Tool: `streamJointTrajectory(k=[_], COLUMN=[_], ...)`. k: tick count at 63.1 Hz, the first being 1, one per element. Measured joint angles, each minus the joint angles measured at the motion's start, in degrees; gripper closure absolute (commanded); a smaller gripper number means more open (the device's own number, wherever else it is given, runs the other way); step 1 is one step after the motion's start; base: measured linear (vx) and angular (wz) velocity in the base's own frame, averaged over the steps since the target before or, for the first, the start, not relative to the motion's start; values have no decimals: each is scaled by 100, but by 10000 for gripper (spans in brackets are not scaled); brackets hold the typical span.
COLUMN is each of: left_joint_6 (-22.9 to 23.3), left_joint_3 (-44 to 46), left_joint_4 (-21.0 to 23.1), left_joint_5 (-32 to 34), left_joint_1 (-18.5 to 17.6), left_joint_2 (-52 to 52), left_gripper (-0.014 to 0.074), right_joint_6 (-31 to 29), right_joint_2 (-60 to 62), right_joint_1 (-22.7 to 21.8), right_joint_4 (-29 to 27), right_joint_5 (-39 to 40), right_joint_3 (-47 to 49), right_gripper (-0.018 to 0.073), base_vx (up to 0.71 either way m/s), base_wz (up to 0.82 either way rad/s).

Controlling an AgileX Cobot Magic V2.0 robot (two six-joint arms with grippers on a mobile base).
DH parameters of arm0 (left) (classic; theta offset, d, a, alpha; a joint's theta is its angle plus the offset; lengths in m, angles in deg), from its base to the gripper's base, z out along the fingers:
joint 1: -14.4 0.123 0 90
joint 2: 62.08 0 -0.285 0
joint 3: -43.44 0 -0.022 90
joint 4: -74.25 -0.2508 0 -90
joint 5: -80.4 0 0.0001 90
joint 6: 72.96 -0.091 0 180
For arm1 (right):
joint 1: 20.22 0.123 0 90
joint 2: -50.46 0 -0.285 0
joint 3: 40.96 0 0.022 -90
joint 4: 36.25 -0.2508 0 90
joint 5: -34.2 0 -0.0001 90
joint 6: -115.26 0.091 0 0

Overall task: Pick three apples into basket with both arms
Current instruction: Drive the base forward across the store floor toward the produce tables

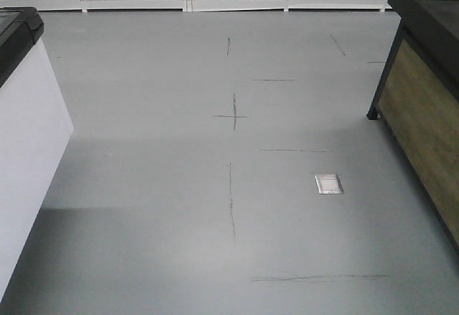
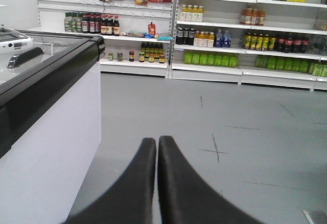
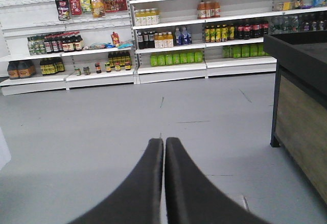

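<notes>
Fingers pressed together, nothing held: left gripper [image 2: 157, 143], right gripper [image 3: 164, 143], both low centre of their wrist views. Apples and basket are not in any view. Probably the approach step: check the wood-panelled stand [image 1: 423, 114] at right edge and open the jaws before reaching.

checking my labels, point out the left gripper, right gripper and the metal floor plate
left gripper [image 2: 157, 141]: left wrist view, between its fingertips
right gripper [image 3: 164, 142]: right wrist view, between its fingertips
metal floor plate [image 1: 328, 184]: front view, plate's centre
</notes>
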Motion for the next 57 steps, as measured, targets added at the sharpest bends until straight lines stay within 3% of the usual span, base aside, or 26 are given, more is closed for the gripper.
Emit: streamJointTrajectory(k=[57], left_joint_6=[0], left_joint_3=[0], left_joint_4=[0], left_joint_5=[0], left_joint_1=[0], left_joint_2=[0], left_gripper=[603], right_joint_6=[0], right_joint_2=[0], right_joint_1=[0], right_joint_4=[0], right_joint_5=[0], right_joint_3=[0], right_gripper=[564], base_vx=[0], base_wz=[0])
